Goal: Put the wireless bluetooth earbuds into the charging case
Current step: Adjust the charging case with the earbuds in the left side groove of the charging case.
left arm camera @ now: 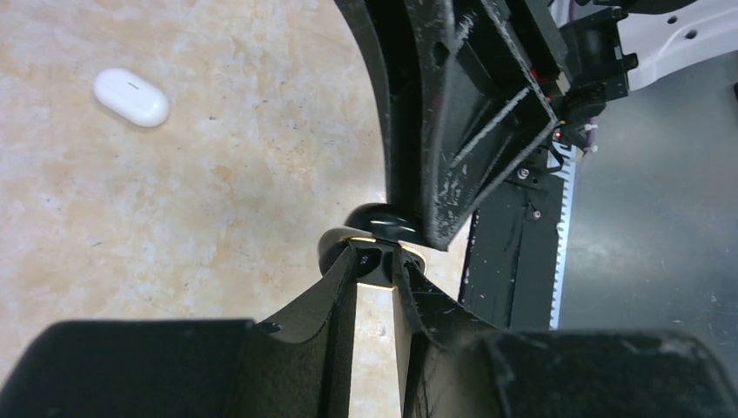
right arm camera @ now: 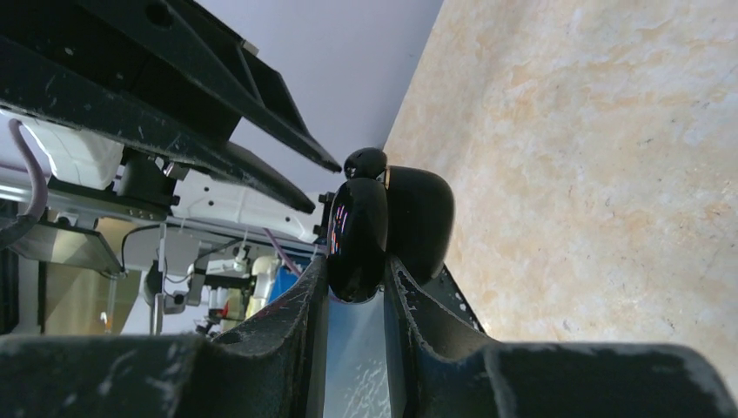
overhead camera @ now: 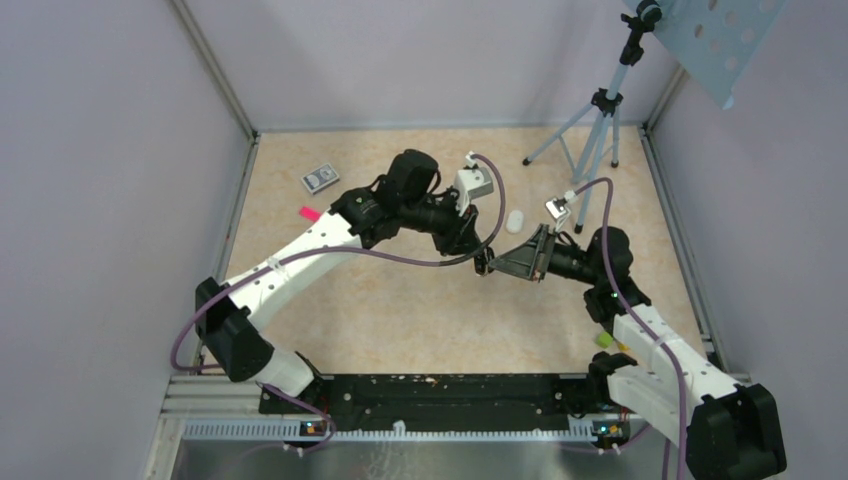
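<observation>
In mid-air, left gripper (left arm camera: 374,257) and right gripper (right arm camera: 357,266) clamp the charging case (right arm camera: 358,231), lengthwise along right fingers (right arm camera: 411,300).

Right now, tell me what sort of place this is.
Probably a robotics lab test cell: plain grey partition walls box in a beige tabletop, two robot arms are bolted to an aluminium rail, and a tripod stands in the back corner.
</observation>
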Motion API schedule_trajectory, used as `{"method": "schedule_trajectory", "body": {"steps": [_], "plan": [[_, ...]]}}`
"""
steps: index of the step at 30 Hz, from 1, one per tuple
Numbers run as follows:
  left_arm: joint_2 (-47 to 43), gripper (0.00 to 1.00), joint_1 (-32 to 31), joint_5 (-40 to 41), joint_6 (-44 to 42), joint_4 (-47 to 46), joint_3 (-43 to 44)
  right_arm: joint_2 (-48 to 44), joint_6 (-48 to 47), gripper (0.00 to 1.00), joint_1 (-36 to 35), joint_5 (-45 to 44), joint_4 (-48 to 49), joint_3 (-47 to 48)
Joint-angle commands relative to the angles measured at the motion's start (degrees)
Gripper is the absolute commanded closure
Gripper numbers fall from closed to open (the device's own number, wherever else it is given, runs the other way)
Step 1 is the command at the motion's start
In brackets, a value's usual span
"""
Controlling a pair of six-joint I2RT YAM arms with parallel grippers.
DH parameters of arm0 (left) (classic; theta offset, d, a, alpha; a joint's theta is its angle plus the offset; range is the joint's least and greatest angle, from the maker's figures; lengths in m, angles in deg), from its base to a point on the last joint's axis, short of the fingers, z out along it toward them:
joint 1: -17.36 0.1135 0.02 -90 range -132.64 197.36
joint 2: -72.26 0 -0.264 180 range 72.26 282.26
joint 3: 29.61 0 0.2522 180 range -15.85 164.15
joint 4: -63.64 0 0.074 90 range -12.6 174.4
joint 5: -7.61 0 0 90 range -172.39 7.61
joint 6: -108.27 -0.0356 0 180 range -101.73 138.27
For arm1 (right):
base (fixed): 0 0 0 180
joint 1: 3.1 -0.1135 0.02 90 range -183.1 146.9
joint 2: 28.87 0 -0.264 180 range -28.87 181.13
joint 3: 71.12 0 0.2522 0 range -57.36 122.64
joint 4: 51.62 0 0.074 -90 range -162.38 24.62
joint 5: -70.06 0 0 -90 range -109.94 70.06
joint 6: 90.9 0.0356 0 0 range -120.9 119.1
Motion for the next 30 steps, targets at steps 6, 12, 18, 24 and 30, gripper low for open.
{"method": "schedule_trajectory", "body": {"steps": [6,12,18,24,30], "plan": [[-4.05,0.74,-0.28,-2.5,1.21,0.38,-1.83,-0.99,-1.05,1.0,0.38,-1.94,1.37,3.55],[-5.44,0.67,-0.26,-1.47,2.2,-0.56,-1.33,-1.13,-0.97,1.0,0.36,-1.89,1.45,3.55],[-5.96,0.48,-0.28,0.95,1.26,-0.94,0.31,-1.41,-0.93,1.0,0.39,-1.94,1.36,3.57],[-3.83,0.31,-0.71,3.22,-2.92,-1.03,1.14,-1.67,-0.84,1.0,0.35,-1.77,1.34,3.56],[-3.84,0.28,-1.52,5.99,-6.78,-2.65,1.13,-1.68,-0.82,1.0,0.37,-1.67,1.27,3.46]]}}
